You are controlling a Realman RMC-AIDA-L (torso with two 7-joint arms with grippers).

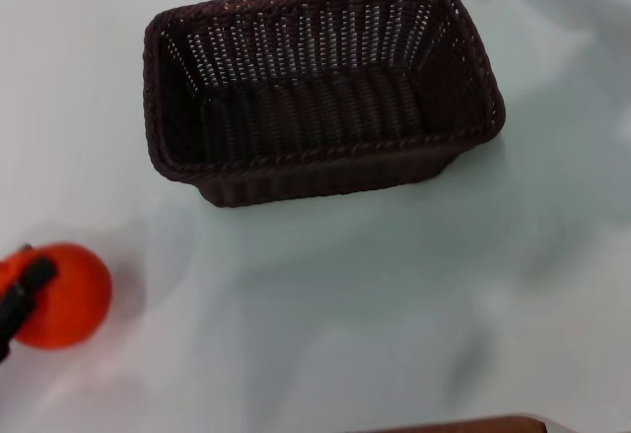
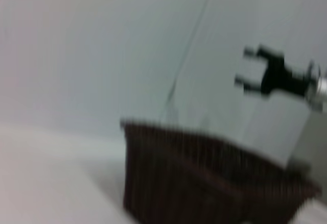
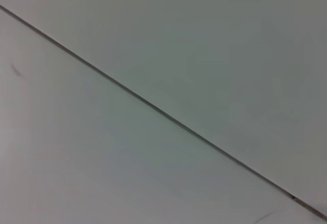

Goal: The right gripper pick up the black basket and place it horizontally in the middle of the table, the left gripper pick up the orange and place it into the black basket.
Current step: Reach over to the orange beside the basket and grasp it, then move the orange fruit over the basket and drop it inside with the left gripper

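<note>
The black basket [image 1: 320, 93] stands upright on the white table [image 1: 394, 295], long side across, at the middle back in the head view. It also shows side-on in the left wrist view [image 2: 204, 178]. The orange [image 1: 67, 295] is at the front left edge. My left gripper [image 1: 22, 295] is closed around it, with one black finger [image 1: 28, 283] lying across its left side and the other hidden. My right gripper [image 2: 244, 67] shows only in the left wrist view, open and empty, in the air beyond the basket.
A brown edge [image 1: 463, 425] shows at the bottom of the head view. The right wrist view shows only a plain pale surface with a dark seam line [image 3: 163, 113]. White tabletop lies between the orange and the basket.
</note>
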